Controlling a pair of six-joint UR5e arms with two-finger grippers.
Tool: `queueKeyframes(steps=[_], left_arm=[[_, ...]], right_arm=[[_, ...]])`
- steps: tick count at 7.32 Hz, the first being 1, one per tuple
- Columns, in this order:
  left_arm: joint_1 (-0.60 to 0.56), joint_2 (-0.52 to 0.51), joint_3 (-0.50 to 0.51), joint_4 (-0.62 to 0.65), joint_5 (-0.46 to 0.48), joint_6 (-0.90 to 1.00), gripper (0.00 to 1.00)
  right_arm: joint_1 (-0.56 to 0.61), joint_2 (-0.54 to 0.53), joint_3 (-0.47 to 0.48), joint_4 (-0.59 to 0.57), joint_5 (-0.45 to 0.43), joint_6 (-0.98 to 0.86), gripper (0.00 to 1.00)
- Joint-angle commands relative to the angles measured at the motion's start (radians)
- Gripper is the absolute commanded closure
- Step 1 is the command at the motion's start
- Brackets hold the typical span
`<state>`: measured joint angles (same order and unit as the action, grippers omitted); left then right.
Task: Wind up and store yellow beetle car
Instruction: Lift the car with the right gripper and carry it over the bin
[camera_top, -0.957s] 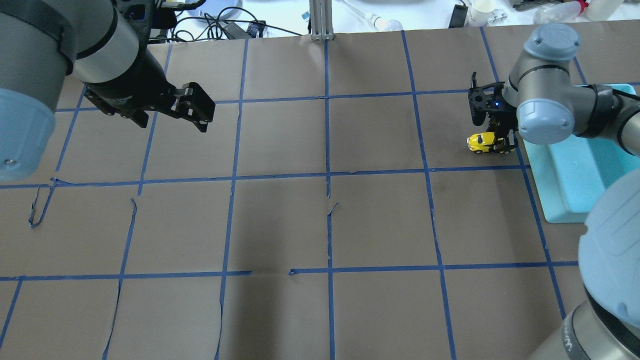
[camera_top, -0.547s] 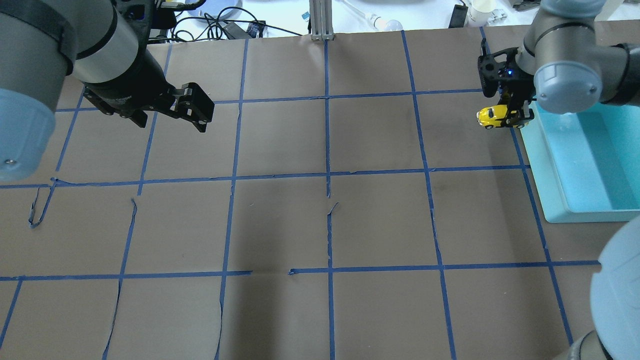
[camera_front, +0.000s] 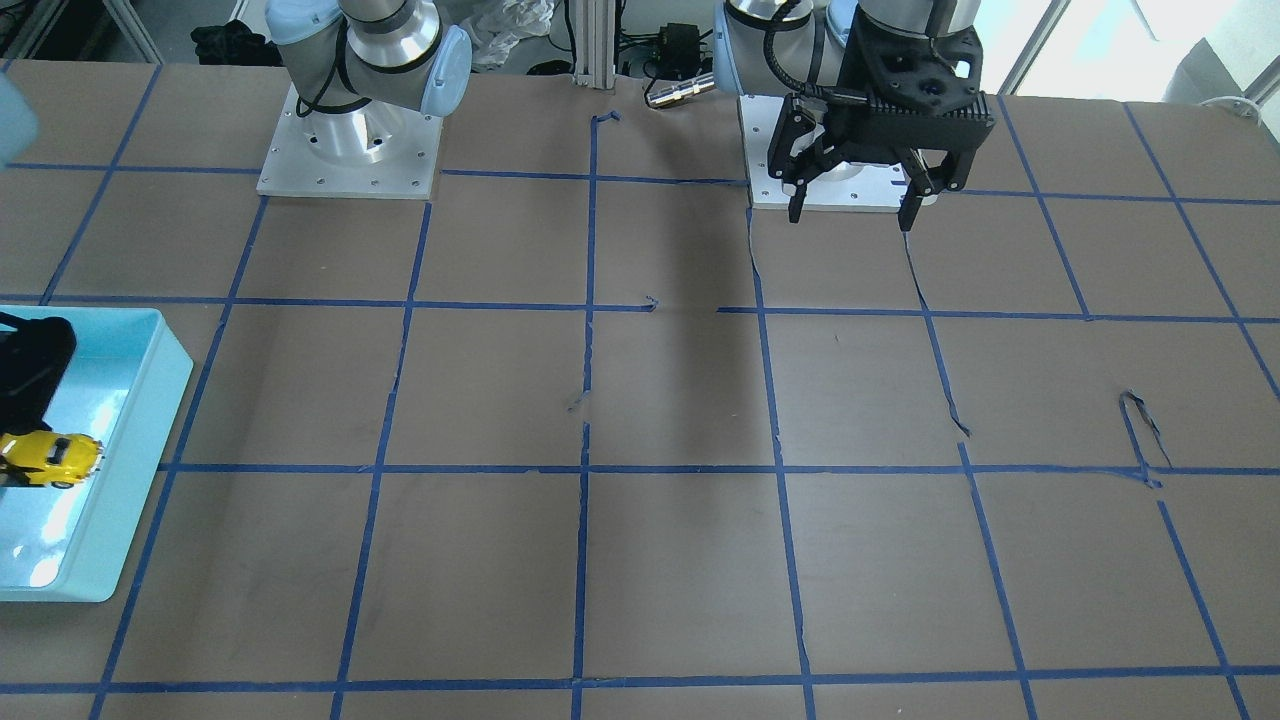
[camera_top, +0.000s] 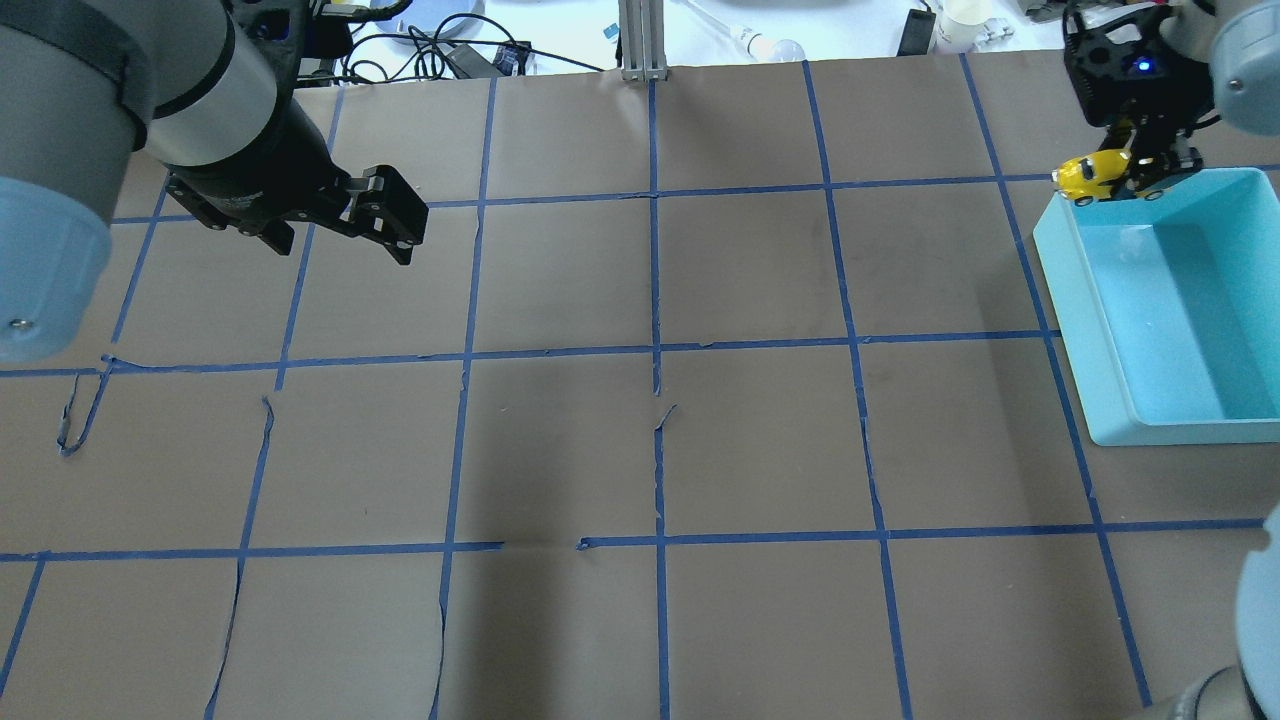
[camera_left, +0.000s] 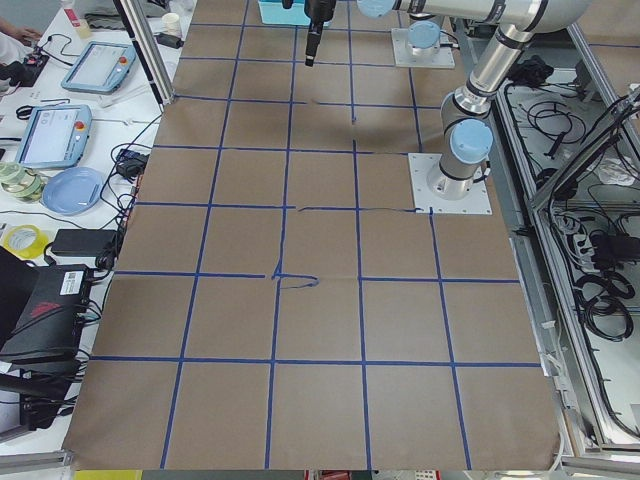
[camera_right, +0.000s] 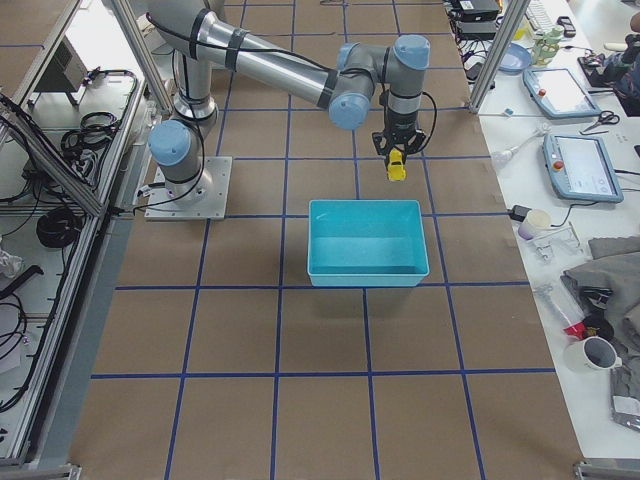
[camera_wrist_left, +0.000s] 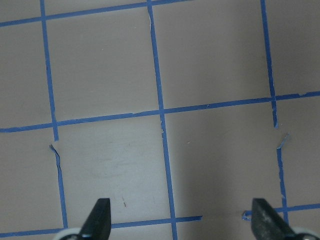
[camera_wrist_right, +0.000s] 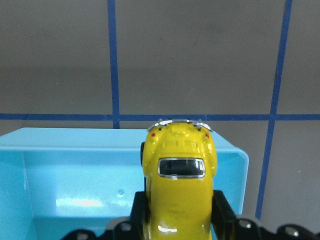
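The yellow beetle car is held in my right gripper, which is shut on its sides. It hangs over the far corner of the light blue bin. In the right wrist view the car sits between the fingers, its end above the bin's rim. The front view shows the car over the bin. My left gripper is open and empty, high over the far left of the table, and shows in the front view.
The table is covered in brown paper with a blue tape grid. Cables and clutter lie beyond the far edge. A metal post stands at the far middle. The left wrist view shows only bare paper.
My right gripper has carried the car from the table beside the bin up and away, to above the bin's far corner. The left arm has not moved.
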<state>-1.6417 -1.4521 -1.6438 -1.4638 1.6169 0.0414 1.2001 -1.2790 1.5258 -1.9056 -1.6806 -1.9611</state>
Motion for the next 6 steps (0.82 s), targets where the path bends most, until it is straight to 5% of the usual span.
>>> queueKeyframes(steps=[1,4,6], left_arm=[[-0.001,0.001,0.001,0.000,0.000,0.000,0.00],[-0.001,0.001,0.001,0.000,-0.003,0.000,0.00],[-0.001,0.001,0.001,0.000,-0.003,0.000,0.00]], right_arm=[[-0.135,0.006,0.071,-0.027,0.001,-0.154,0.93],[-0.232,0.052,0.267,-0.299,0.027,-0.251,0.93],[-0.243,0.090,0.322,-0.348,0.067,-0.297,0.93]])
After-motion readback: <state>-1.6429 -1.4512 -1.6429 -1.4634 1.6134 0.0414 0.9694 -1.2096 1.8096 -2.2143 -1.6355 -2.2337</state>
